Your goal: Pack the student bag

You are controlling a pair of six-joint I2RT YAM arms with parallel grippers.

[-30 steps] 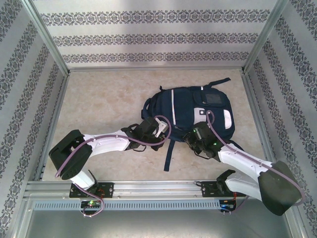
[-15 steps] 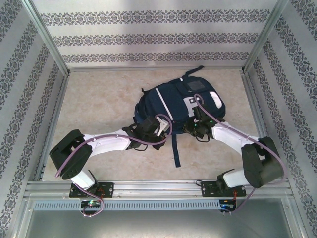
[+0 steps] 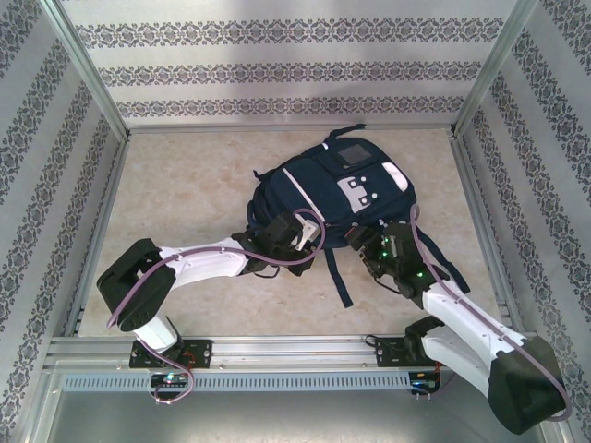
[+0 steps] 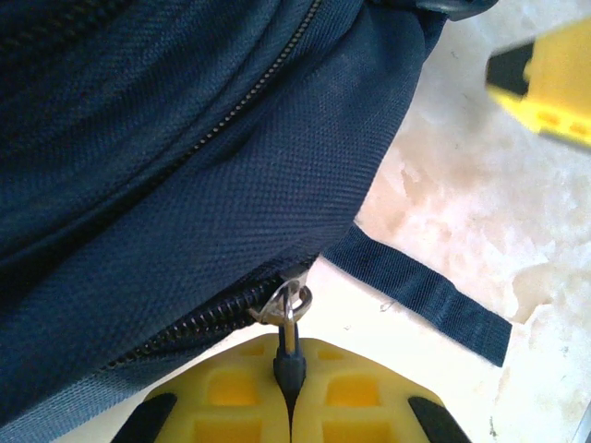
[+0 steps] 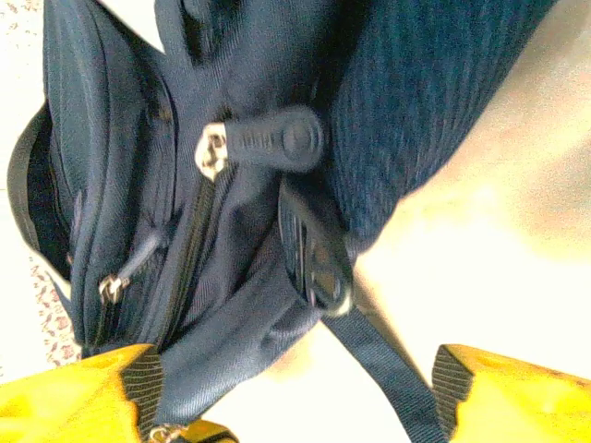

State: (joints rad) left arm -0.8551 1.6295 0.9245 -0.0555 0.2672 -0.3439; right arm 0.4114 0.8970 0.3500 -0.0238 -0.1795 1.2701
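Observation:
The student bag, a navy backpack with white stripes and grey patches, lies flat mid-table, front pockets up. My left gripper sits at its near-left edge. In the left wrist view the left gripper is shut on a dark zipper pull with a metal ring, at the end of the bag's zipper. My right gripper hovers at the bag's near-right edge. In the right wrist view that gripper stands open, with bag fabric and a strap between its yellow fingers, which grip nothing.
A loose dark strap trails from the bag toward the near edge, between the two arms. Patterned walls and metal frame posts enclose the beige tabletop on three sides. A metal rail carries both arm bases.
The bag has slid toward the back and turned. The right gripper opened, let go of the bag and rose a little. The left gripper kept its hold.

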